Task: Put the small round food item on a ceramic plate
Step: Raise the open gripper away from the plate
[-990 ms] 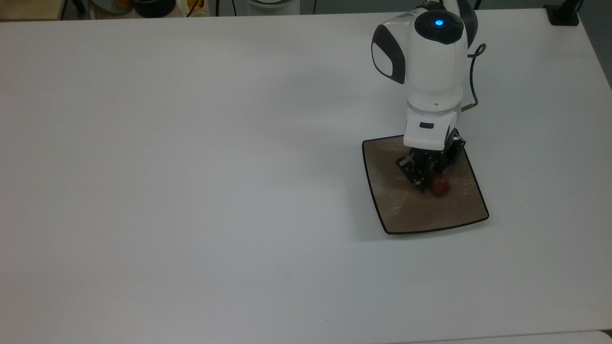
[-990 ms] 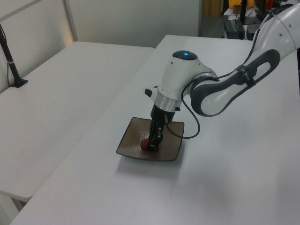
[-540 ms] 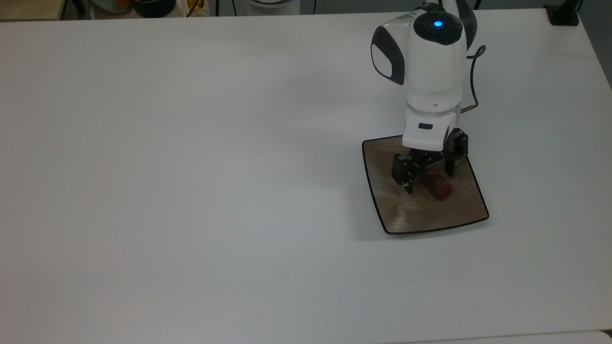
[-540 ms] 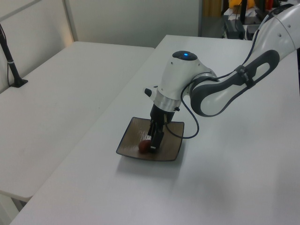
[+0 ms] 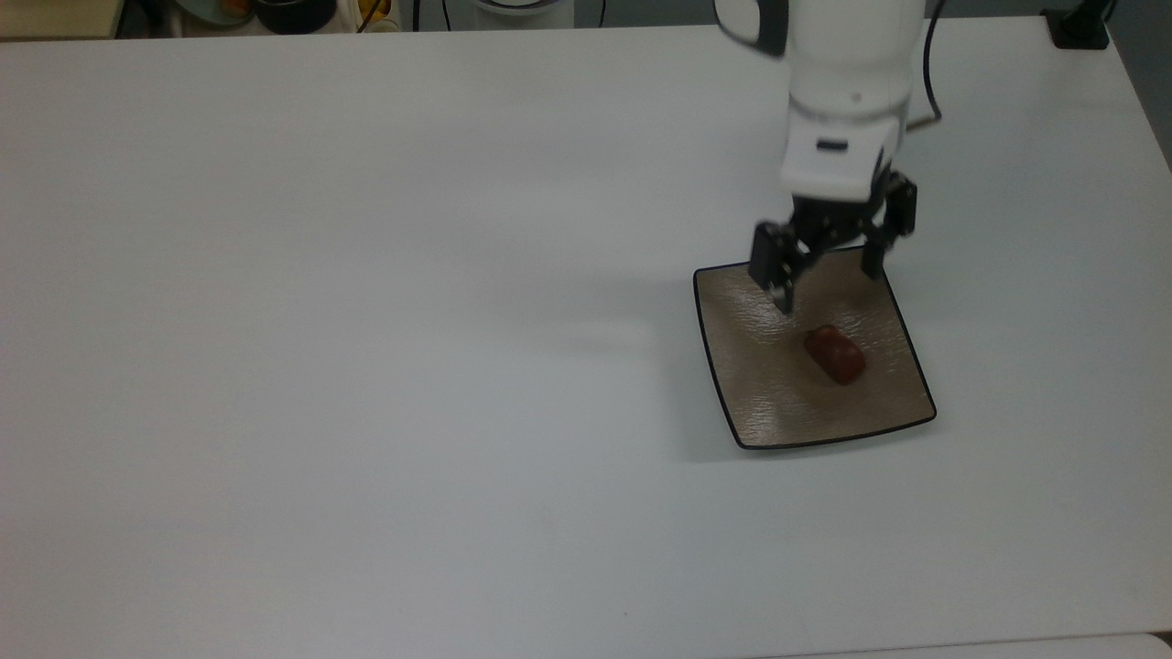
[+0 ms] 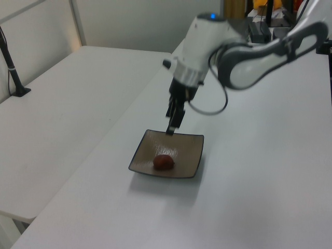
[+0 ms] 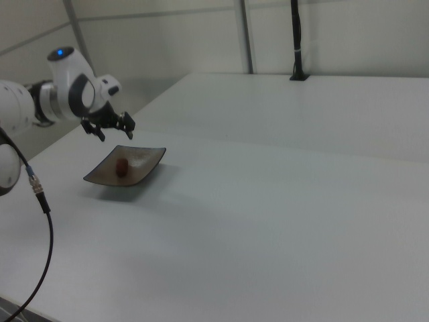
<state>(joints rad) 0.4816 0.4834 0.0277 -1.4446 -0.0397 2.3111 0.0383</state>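
Inspection taken left to right across the top view. The white bench (image 5: pixel 366 366) is bare over its left and middle stretches. Toward the top view's right sits one ceramic plate (image 5: pixel 760 403), square and tan-brown with a dark rim, flat on the bench near its right edge and about midway between the far edge and the near one. One small round food item (image 5: pixel 834 354) lies on the plate, a little right of the plate's centre in the top view, touching nothing but the plate surface. Its resting place meets the task sentence; placement is judged complete.

One gripper (image 5: pixel 831 272) hangs above the plate's far edge, clear of the food item. Its two fingers (image 5: pixel 774 270) are spread wide apart and hold nothing. The raised, empty posture is consistent with a release and a retreat from the plate, so that the item is not disturbed; this is a judgement.

Count: one plate, one food item, one arm with one gripper, one bench. In the left view the item (image 6: pixel 163 162) sits near the plate's (image 6: pixel 142 150) near edge
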